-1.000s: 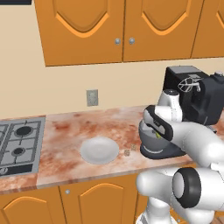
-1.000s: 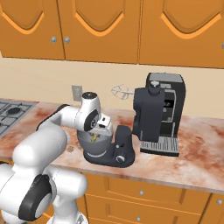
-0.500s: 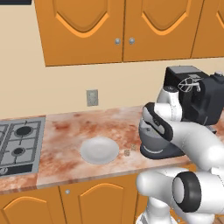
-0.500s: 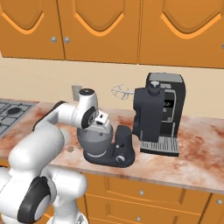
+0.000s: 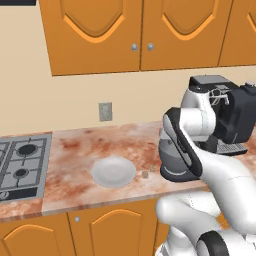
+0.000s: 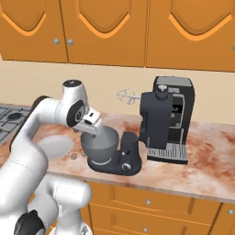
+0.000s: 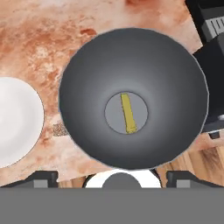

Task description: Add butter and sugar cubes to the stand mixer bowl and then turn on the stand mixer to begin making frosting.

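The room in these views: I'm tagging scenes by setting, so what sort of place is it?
A home kitchen, rendered: wooden cabinets above a marbled counter, a gas stove at its end, and a stand mixer beside a coffee machine.

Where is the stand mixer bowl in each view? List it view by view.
Left base view: stand mixer bowl right of centre, partly hidden.
Right base view: left of centre.
Hand view: centre, with the butter inside.
Shared landmark: the white plate, left of the bowl in each.
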Robot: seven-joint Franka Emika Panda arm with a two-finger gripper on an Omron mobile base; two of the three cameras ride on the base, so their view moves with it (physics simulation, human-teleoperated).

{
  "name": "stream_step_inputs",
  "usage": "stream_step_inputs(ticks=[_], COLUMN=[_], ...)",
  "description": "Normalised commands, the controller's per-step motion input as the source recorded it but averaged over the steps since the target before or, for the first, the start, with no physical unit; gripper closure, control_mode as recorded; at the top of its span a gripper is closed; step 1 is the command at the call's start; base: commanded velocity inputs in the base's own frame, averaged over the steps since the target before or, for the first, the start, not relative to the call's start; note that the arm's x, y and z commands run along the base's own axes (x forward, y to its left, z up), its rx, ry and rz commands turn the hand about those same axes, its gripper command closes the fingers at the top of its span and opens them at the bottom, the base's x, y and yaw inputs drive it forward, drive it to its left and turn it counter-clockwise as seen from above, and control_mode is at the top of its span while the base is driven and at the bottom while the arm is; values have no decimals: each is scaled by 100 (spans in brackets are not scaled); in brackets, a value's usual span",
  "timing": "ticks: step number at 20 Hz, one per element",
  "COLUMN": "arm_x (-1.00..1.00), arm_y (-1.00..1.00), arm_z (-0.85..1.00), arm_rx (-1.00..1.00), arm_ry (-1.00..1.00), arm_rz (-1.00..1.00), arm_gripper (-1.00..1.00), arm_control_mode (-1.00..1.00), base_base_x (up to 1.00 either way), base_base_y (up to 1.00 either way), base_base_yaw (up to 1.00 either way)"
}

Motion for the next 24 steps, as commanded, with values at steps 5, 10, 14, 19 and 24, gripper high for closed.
stream_step_inputs(ticks=[5, 10, 14, 19, 24], arm_x=[-100, -55, 0, 17, 40], arm_y=[52, 78, 93, 48, 0], arm_z=[2, 0, 0, 12, 0], arm_rx=[3, 1, 0, 0, 0], arm_ry=[0, 0, -2, 1, 11], arm_rz=[-25, -30, -35, -29, -26], arm_gripper=[-100, -100, -100, -100, -100], arm_control_mode=[-100, -100, -100, -100, -100], base_base_x=[0, 0, 0, 0, 0], base_base_y=[0, 0, 0, 0, 0], base_base_yaw=[0, 0, 0, 0, 0])
